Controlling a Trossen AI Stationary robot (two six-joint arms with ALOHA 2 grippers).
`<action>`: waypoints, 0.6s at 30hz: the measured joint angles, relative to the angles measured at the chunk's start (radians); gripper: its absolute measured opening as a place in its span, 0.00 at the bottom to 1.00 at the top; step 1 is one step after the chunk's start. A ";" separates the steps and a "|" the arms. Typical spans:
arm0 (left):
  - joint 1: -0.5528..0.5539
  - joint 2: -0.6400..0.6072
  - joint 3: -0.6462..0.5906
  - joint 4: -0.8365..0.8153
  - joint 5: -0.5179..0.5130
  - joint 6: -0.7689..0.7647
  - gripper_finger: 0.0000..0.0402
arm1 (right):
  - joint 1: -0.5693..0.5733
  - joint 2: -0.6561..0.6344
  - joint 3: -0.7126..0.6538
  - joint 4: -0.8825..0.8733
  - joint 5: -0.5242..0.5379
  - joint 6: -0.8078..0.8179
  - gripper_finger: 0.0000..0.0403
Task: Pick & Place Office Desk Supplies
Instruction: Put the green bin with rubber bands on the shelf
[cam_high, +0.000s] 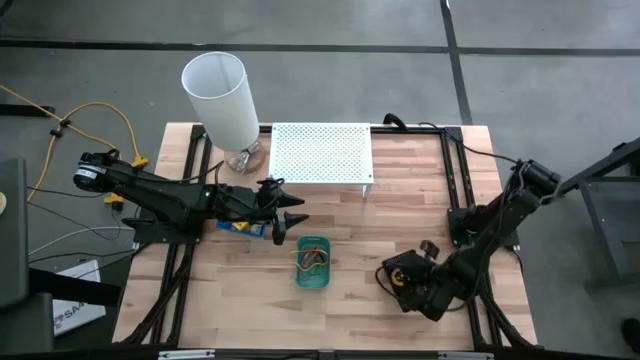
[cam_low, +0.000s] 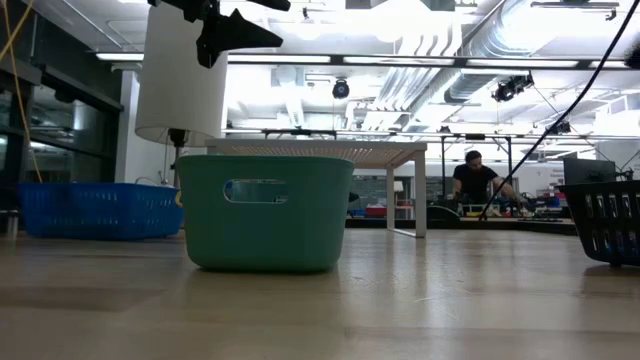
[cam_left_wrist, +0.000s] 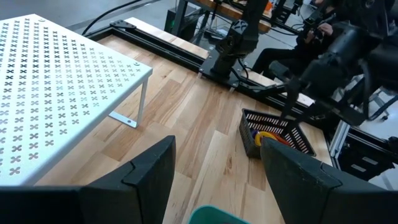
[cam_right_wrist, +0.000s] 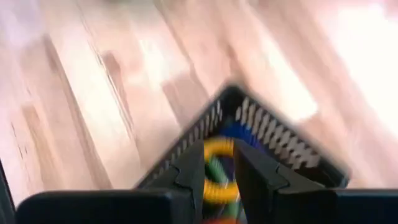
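My right gripper (cam_high: 405, 280) is above a black slatted tray (cam_right_wrist: 273, 140) at the table's near right, its fingers almost together over a yellow ring (cam_right_wrist: 217, 186); green and blue pieces lie beside it. My left gripper (cam_high: 285, 222) is open and empty, raised above the table between a blue tray (cam_high: 238, 227) and a green tray (cam_high: 312, 262) that holds several thin rings. In the low view the green tray (cam_low: 265, 210) stands on the table in front, and my left gripper (cam_low: 240, 25) hangs high above it. My right gripper is empty; the yellow ring (cam_right_wrist: 219, 191) lies in the black tray below its two fingers. The picture is blurred.
A white perforated shelf (cam_high: 320, 152) stands at the table's far middle, and a white cylindrical lamp (cam_high: 220, 95) at the far left. Bare wood lies between the green and black trays. A person (cam_low: 475, 180) sits in the room beyond the table.
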 joint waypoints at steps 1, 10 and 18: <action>0.000 0.000 0.000 0.000 0.000 0.000 0.57 | -0.010 -0.014 0.000 0.009 0.020 -0.040 0.18; 0.000 0.000 0.000 0.000 0.000 0.000 0.57 | -0.121 -0.086 0.000 0.131 0.119 -0.353 0.18; 0.000 0.000 0.000 0.000 0.000 0.000 0.57 | -0.191 -0.094 0.000 0.155 0.118 -0.505 0.18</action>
